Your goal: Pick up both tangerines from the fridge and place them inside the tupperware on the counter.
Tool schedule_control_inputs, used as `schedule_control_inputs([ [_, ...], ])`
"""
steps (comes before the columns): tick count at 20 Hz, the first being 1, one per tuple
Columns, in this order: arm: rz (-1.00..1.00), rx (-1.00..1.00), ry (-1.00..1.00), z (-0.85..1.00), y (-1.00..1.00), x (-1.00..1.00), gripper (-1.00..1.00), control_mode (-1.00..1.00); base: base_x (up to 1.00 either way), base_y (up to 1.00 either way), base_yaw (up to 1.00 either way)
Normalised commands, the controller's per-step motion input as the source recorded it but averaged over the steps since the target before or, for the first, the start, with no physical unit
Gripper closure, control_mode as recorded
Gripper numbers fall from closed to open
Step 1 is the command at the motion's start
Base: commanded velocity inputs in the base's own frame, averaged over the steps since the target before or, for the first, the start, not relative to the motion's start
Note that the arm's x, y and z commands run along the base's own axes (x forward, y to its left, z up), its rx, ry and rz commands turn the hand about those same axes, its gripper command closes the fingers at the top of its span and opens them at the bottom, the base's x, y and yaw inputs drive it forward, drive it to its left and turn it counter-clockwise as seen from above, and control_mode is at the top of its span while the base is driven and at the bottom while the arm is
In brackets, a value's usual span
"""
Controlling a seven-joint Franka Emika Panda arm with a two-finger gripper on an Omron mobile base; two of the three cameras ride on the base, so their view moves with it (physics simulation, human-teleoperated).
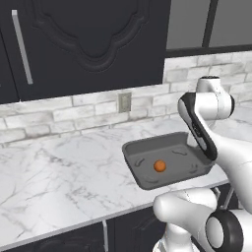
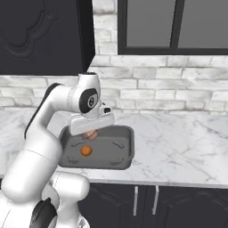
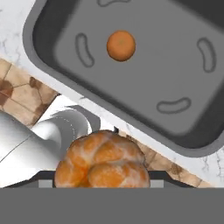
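The counter (image 1: 64, 172) is the landmark: white marble with grey veins, running the full width beneath a pale brick backsplash (image 2: 178, 93). Dark upper cabinets (image 1: 88, 39) hang above its back edge, with a window (image 2: 173, 24) further along the wall. Dark cabinet fronts with silver handles (image 2: 156, 200) sit below its front edge. A wall socket (image 1: 124, 102) is set in the brick just above the counter.

The tupperware (image 1: 132, 152) rests on the counter near its front edge, a shallow dark grey tray. Nothing else stands on the marble around it. One bright orange tangerine (image 1: 159, 166) lies on the tray floor, near the middle. The robot's arm rises in front of the counter edge and bends over the tray. The gripper (image 2: 91, 133) hangs above the tray, jaws clamped on the second tangerine (image 3: 101, 162), which is clear of the tray floor.
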Motion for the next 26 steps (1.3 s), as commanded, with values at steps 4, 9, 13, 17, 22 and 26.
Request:
schedule_control_inputs([
  [4, 0.01, 0.03, 0.22, -0.25, 0.0, 0.71, 1.0, -1.0, 0.0, 0.0, 0.0],
  [9, 0.0, 0.0, 0.26, -0.3, 0.0, 0.76, 1.0, -1.0, 0.0, 0.0, 0.0],
  [13, 0.0, 0.0, 0.12, -0.41, 0.0, 0.59, 1.0, -1.0, 0.0, 0.0, 0.0],
  [17, 0.0, 0.0, 0.0, -0.61, 0.0, 0.42, 1.0, -1.0, 0.0, 0.0, 0.0],
  [22, 0.0, 0.0, 0.0, -0.58, 0.0, 0.42, 1.0, -1.0, 0.0, 0.0, 0.0],
  [26, 0.0, 0.0, 0.0, -0.47, 0.0, 0.4, 1.0, -1.0, 0.0, 0.0, 0.0],
])
